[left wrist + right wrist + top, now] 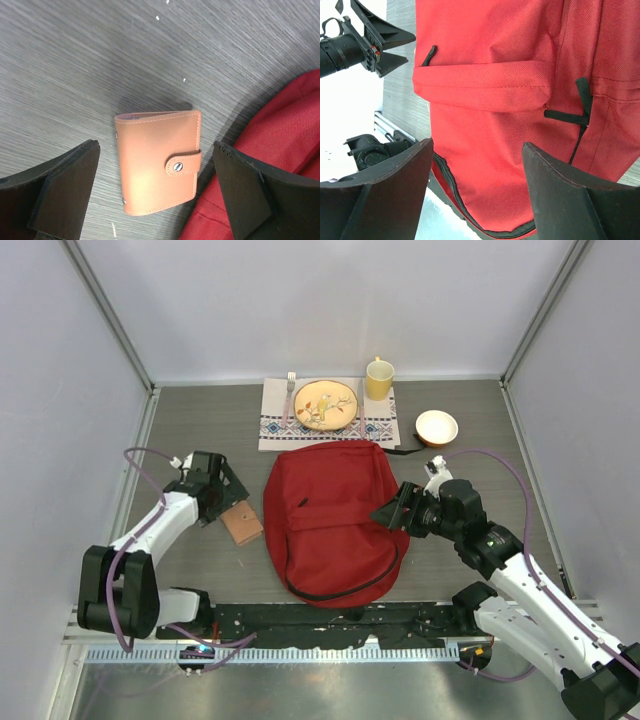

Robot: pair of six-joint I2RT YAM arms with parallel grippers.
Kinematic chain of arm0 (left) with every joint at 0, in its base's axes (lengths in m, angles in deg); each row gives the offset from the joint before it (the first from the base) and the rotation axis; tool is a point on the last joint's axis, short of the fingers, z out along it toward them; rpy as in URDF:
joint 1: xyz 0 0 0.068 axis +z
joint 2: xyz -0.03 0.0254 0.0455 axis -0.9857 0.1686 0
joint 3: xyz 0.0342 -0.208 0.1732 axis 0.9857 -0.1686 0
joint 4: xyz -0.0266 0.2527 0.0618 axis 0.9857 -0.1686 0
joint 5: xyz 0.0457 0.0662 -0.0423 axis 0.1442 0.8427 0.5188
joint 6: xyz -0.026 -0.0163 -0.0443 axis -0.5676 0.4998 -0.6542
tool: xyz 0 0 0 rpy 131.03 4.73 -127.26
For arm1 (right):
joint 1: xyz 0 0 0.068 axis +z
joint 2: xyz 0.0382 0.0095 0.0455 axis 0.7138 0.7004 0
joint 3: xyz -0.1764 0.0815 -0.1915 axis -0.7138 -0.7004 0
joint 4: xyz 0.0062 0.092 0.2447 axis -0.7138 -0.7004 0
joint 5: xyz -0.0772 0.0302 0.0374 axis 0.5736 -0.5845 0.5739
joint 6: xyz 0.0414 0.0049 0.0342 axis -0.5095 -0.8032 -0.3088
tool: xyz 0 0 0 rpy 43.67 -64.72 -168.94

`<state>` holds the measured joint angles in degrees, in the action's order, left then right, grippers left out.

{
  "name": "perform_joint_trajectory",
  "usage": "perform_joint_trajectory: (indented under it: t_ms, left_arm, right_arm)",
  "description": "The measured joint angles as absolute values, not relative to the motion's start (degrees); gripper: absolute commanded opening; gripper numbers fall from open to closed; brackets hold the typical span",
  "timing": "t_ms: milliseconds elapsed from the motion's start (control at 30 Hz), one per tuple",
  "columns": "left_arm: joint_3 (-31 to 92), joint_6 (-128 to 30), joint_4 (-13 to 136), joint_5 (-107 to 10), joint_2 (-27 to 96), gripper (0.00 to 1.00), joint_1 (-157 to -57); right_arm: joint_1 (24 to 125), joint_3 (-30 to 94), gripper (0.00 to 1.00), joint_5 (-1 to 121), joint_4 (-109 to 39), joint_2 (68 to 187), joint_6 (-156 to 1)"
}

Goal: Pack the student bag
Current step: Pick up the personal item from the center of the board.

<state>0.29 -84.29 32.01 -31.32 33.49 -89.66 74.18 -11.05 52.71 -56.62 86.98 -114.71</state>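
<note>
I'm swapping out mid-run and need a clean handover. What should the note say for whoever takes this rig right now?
Left tool: open, poised over the tan wallet, not gripping it.
Right tool: open, empty, at the right edge of the student bag.
Things: the bag lies flat mid-table and looks closed; the wallet lies just left of it.
Done: nothing visibly packed.
To do: probably grasp the wallet, open the bag, put it in.
</note>
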Motion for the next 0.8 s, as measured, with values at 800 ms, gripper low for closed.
perform_joint_trajectory:
  t_ms: [800]
  left_arm:
    - [1.5,-68.1,42.3,-40.0,42.7,0.98,-89.7]
  right_arm:
    - [101.0,-10.8,0.72,55.0,-42.4,97.0,-119.3]
